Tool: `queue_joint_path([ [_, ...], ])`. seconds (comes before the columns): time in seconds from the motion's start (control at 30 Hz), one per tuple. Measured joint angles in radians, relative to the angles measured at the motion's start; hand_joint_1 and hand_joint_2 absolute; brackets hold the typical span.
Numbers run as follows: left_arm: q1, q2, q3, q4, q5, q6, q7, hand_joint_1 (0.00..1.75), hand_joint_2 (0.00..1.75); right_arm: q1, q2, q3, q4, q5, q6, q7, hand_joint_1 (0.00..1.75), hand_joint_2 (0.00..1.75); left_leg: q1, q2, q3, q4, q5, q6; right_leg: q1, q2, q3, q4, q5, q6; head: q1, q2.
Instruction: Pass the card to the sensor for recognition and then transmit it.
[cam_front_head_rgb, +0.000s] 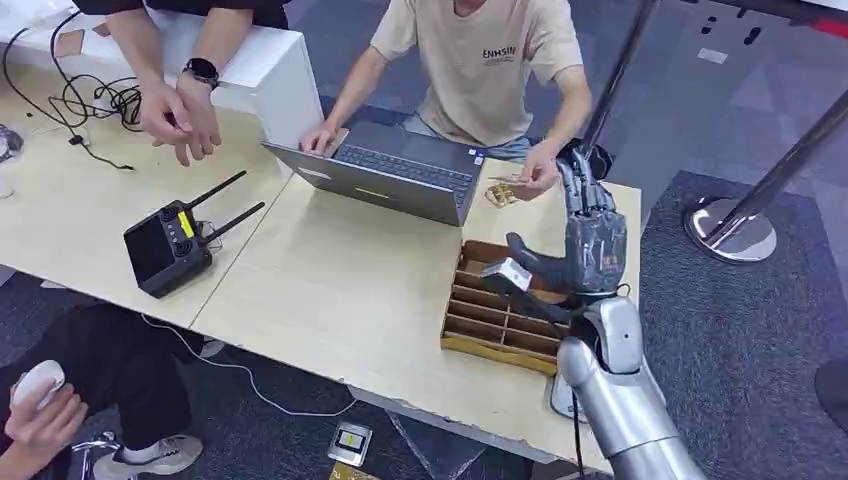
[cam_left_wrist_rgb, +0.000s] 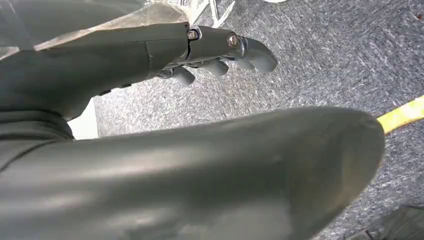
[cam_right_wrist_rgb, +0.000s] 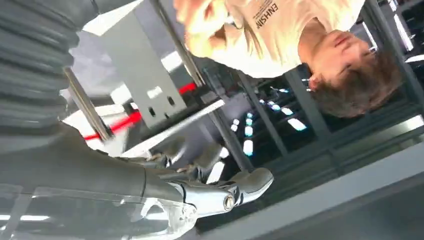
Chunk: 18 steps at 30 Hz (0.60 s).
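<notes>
In the head view, the silver right hand (cam_front_head_rgb: 590, 235) is reaching upright over the brown wooden compartment tray (cam_front_head_rgb: 478, 335) at the pale wooden table's (cam_front_head_rgb: 340, 285) right edge, fingers spread, holding nothing. A seated person's hand (cam_front_head_rgb: 535, 178) is pinching the small pale card (cam_front_head_rgb: 503, 182) near the far right corner, beside the grey laptop (cam_front_head_rgb: 395, 178).

In the left wrist view, the left hand (cam_left_wrist_rgb: 210, 55) is hanging above grey carpet (cam_left_wrist_rgb: 320, 70), fingers loosely curled, holding nothing.

In the right wrist view, the right hand's fingers (cam_right_wrist_rgb: 250, 182) are standing apart, gripping nothing.
</notes>
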Motion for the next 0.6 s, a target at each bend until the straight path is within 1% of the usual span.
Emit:
queue_joint_path([
  [0.07,0.000,0.000,0.000,0.000,0.000,0.002,0.000,0.00,0.00,0.007,0.000,-0.012,-0.019,-0.070,0.000,-0.003,0.00,0.00,0.000,0.000,0.000,0.000,0.000,0.000,0.000,0.000,0.000,0.000,0.000,0.000,0.000,0.000],
  [0.13,0.000,0.000,0.000,0.000,0.000,0.002,0.004,0.00,0.00,0.017,-0.001,-0.023,-0.050,-0.132,0.000,0.006,0.00,0.00,0.000,0.000,0.000,0.000,0.000,0.000,0.000,0.000,0.000,0.000,0.000,0.000,0.000,0.000],
  [0.2,0.000,0.000,0.000,0.000,0.000,0.002,0.012,0.00,0.00,0.031,-0.005,-0.025,-0.090,-0.207,0.000,0.034,0.00,0.00,0.000,0.000,0.001,0.000,0.000,0.000,0.000,0.000,0.000,0.000,0.000,0.000,0.000,0.000],
  [0.23,0.001,0.000,0.000,0.000,0.000,0.001,0.016,0.00,0.00,0.041,-0.011,-0.025,-0.119,-0.245,0.000,0.061,0.00,0.00,0.000,0.000,0.000,0.000,0.000,0.000,0.000,0.000,0.000,0.000,0.000,0.000,0.000,0.000],
  [0.3,0.002,0.000,0.000,0.000,-0.001,-0.002,0.016,0.00,0.00,0.064,-0.025,-0.025,-0.174,-0.298,0.000,0.094,0.00,0.00,0.000,0.000,0.000,0.000,0.000,0.000,0.000,0.000,0.000,0.000,0.000,0.000,0.000,0.000],
  [0.43,0.002,0.000,0.000,0.000,0.000,-0.004,0.016,0.00,0.00,0.122,-0.065,-0.025,-0.297,-0.387,0.000,0.147,0.00,0.00,0.000,0.000,0.000,0.000,0.000,0.000,0.000,0.000,0.000,0.000,0.000,0.000,0.000,0.000],
  [0.57,0.004,0.000,0.000,0.000,0.000,-0.004,0.017,0.00,0.00,0.177,-0.100,-0.026,-0.404,-0.444,0.000,0.176,0.00,0.00,0.000,0.000,0.000,0.000,0.000,0.000,0.000,0.001,0.000,0.000,0.000,0.000,0.000,0.000],
  [0.6,0.004,0.000,0.000,0.000,0.000,-0.004,0.017,0.00,0.00,0.185,-0.102,-0.026,-0.413,-0.449,0.000,0.178,0.00,0.00,0.000,0.000,0.000,0.000,0.000,0.000,0.000,0.001,-0.001,0.000,0.000,0.000,0.000,0.000],
])
